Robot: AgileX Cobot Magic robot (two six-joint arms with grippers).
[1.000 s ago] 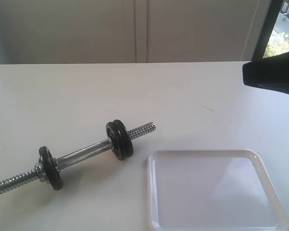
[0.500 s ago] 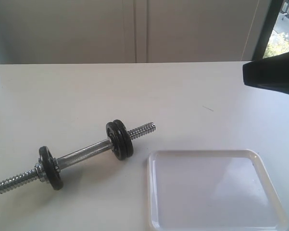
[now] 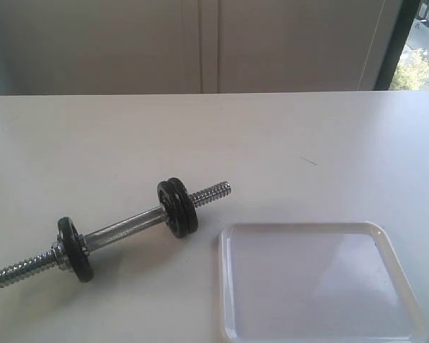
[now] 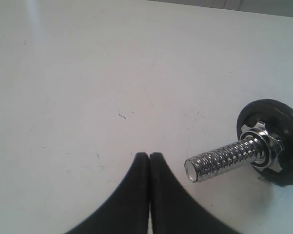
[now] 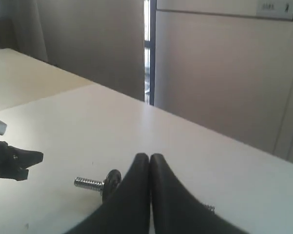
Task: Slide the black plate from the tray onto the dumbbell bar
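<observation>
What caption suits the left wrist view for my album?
Shut left gripper beside the threaded end of the dumbbell bar, black disc and nut behind, above a white table.

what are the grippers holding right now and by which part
Nothing. The left gripper and the right gripper are both shut empty; the dumbbell bar lies untouched.

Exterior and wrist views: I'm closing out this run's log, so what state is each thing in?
Shallow white plastic tray: nothing visible in it.
Chrome steel dumbbell bar: lying flat, unheld.
Pair of matte-black round plates: on the bar, side by side, toward the tray.
Single black plate: on the near end, nut against it.
Left gripper: shut, empty.
Right gripper: shut, empty.
</observation>
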